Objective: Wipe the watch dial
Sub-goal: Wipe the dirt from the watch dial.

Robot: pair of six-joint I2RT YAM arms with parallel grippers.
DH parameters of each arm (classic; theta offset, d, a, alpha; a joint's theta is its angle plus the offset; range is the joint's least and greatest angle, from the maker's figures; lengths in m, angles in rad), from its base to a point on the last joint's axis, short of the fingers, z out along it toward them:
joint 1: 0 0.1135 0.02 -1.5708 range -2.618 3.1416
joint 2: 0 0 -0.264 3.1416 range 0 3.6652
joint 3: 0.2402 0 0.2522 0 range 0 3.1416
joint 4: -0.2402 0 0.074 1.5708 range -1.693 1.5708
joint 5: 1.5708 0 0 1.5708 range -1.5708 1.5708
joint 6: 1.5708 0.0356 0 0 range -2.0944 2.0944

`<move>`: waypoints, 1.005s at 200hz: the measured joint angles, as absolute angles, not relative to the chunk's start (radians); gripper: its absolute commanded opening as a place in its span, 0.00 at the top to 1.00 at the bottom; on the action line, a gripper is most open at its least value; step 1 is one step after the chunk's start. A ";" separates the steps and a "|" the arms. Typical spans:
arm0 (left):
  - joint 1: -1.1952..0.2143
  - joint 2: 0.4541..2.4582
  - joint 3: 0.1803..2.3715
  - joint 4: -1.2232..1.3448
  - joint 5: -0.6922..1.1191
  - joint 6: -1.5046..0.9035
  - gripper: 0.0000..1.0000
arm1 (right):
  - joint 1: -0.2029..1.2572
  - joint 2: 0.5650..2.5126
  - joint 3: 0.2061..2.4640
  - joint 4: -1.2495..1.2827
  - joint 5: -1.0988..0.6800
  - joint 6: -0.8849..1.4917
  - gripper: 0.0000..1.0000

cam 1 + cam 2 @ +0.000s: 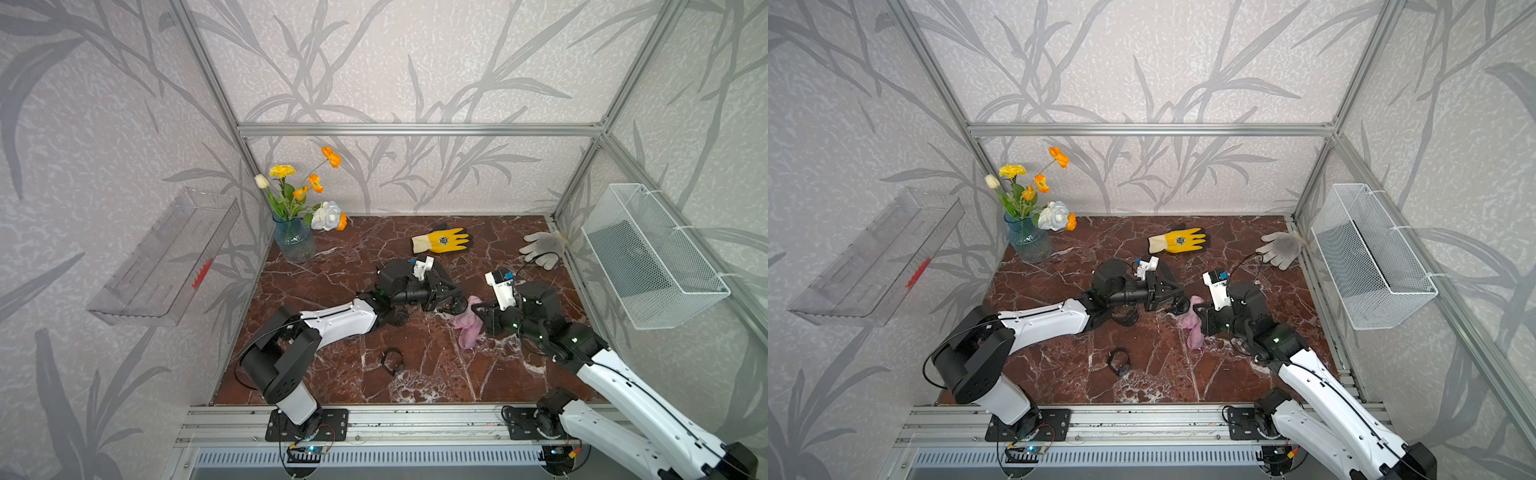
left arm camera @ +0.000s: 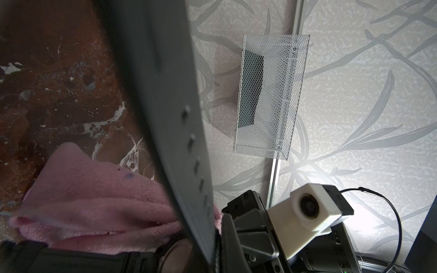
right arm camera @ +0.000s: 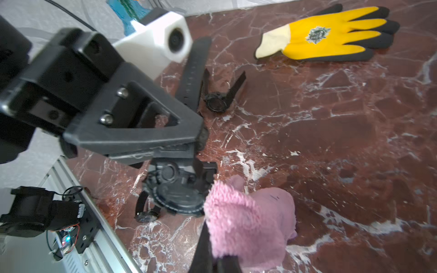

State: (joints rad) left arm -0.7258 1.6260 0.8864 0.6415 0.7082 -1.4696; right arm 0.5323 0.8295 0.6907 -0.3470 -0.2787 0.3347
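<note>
Above the middle of the bench [image 1: 415, 374], the left gripper [image 3: 199, 143] is clamped on the black watch [image 3: 165, 175] and the right gripper [image 1: 478, 311] on a pink cloth [image 3: 250, 219] touching the dial [image 3: 179, 199] at its edge. Wiping seems in hand; the next move calls for sweeping the cloth across the dial.

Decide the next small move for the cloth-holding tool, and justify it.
Probably slide the right tool slightly so the pink cloth sweeps across the watch dial. The cloth reaches only the dial's edge, most of its face is uncovered, and the left tool grips the watch with its dial turned towards the cloth.
</note>
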 measured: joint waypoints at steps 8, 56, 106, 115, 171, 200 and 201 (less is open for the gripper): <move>-0.726 1.626 0.886 0.642 0.708 -1.470 1.00 | 0.540 0.835 0.691 -0.332 -0.290 0.340 1.00; -0.722 1.626 0.886 0.640 0.700 -1.470 1.00 | 0.598 0.913 0.691 -0.254 -0.308 0.356 1.00; -0.712 1.626 0.886 0.635 0.679 -1.469 1.00 | 0.625 0.970 0.685 -0.194 -0.299 0.378 1.00; -0.712 1.626 0.886 0.635 0.676 -1.469 1.00 | 0.626 0.975 0.683 -0.185 -0.297 0.379 1.00; -0.711 1.626 0.886 0.628 0.661 -1.467 1.00 | 0.632 1.021 0.683 -0.161 -0.322 0.381 1.00; -0.711 1.626 0.886 0.617 0.662 -1.466 1.00 | 0.636 1.045 0.685 -0.158 -0.339 0.370 1.00; -0.711 1.626 0.886 0.616 0.662 -1.466 1.00 | 0.636 1.045 0.686 -0.159 -0.339 0.369 1.00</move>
State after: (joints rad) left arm -0.7109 1.6260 0.8864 0.6163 0.6617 -1.4658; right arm 0.6361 1.0454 0.6857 -0.1585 -0.3389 0.3695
